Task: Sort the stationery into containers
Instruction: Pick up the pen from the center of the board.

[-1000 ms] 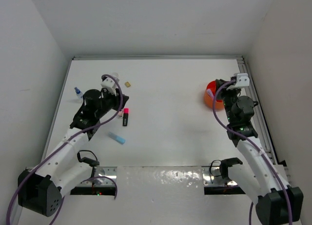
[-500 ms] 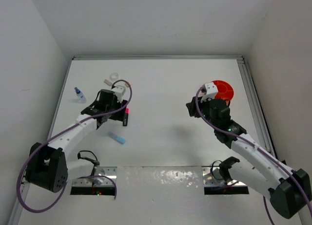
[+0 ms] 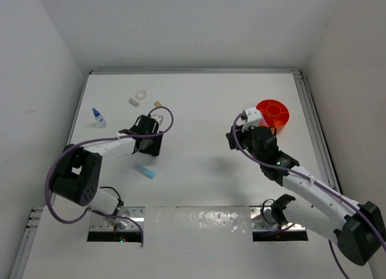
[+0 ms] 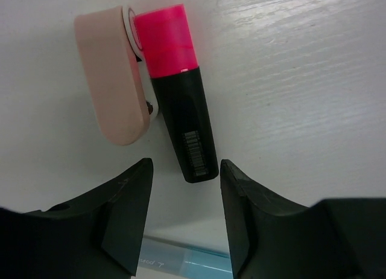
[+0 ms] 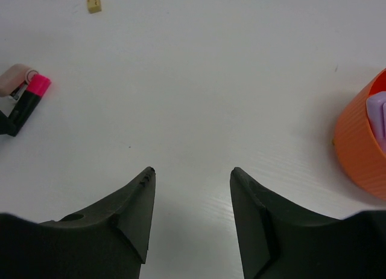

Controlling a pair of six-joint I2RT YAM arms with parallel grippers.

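Between the parted fingers of the left gripper [image 4: 186,165], which grasps nothing, lies the black tail of the marker [image 4: 178,110]. It is clear of both fingers and lies flat on the table [image 4: 301,80], pink cap pointing away. A small ribbed grey patch near the tail may be print, but it is too small to read. Touching the cap's left side is a pale pink piece [image 4: 114,80], oblong and rounded, lying slightly aslant. At the near edge of the wrist view a light-blue highlighter [image 4: 181,262] lies crosswise; a faint mark on it cannot be read. Seen from above, a blue-capped bottle [image 3: 97,115] lies near the table's left edge. Beyond the arm sit a beige block [image 3: 134,101], a tape ring [image 3: 142,95] just beside it, and a small tan block [image 3: 158,103].

The right gripper [image 5: 193,170] hangs over bare table, fingers spread and nothing between them. The tub [image 3: 272,114] stands to its right, near the table's right side, apart from the fingers. A lilac eraser [image 5: 377,116] shows inside; which compartment I cannot tell.
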